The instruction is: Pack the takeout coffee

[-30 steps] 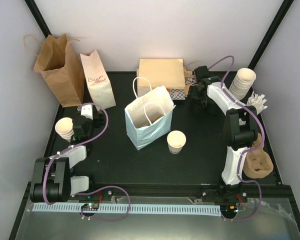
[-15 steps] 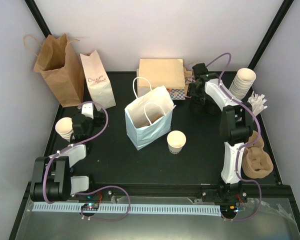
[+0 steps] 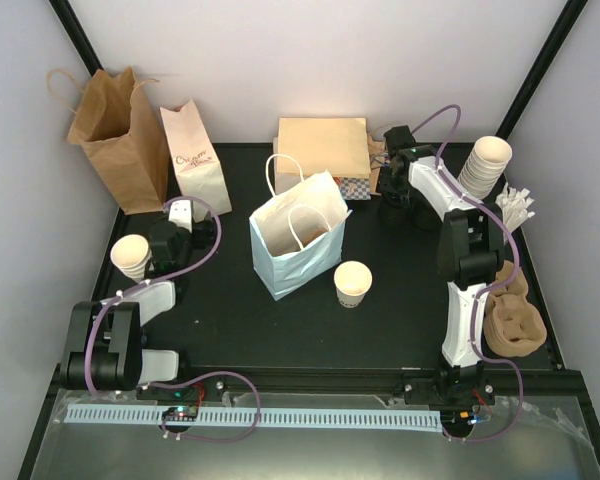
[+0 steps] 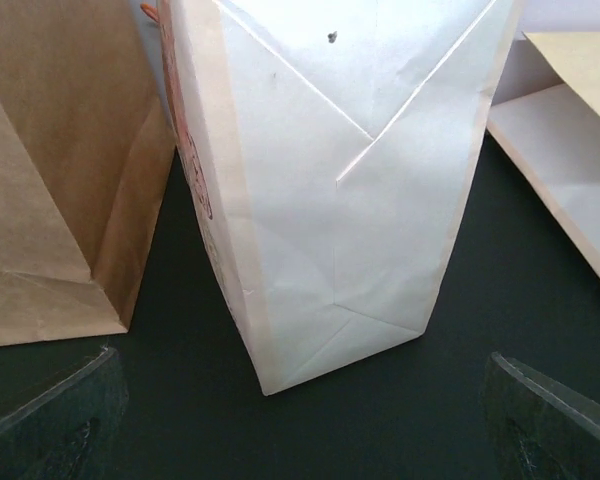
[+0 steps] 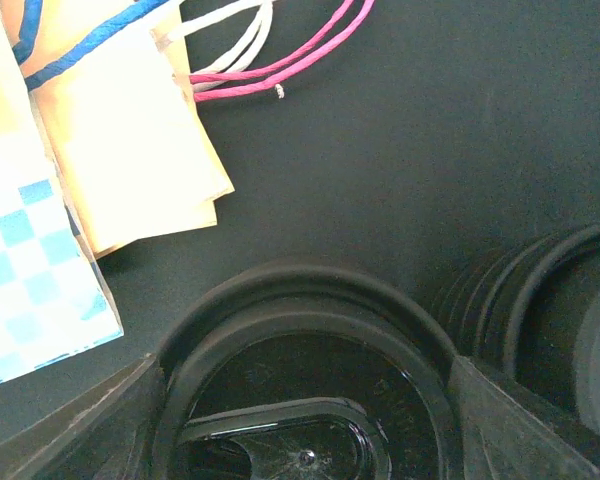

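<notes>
The takeout coffee cup (image 3: 353,283), cream-white with dark print and an uncovered top, stands mid-table right of the open white handled bag (image 3: 295,235). At the back right my right gripper (image 3: 392,192) hangs over a round black lid (image 5: 305,400). In the right wrist view its jaws are open, and its fingers (image 5: 505,425) flank the lid's rim closely; whether they touch it I cannot tell. My left gripper (image 3: 181,214) is open with nothing between its fingers (image 4: 555,425). It faces the base of a narrow white paper bag (image 4: 340,180).
A stack of bare cups (image 3: 130,257) stands left of the left arm. A brown bag (image 3: 115,140) and a tan box (image 3: 322,148) line the back. More black lids (image 5: 570,300), a cup stack (image 3: 485,165), a checkered bag (image 5: 30,260) and brown holders (image 3: 515,325) crowd the right side.
The right gripper's jaws have narrowed around the black lid and the arm has shifted slightly left. The left gripper has edged forward toward the narrow white bag.
</notes>
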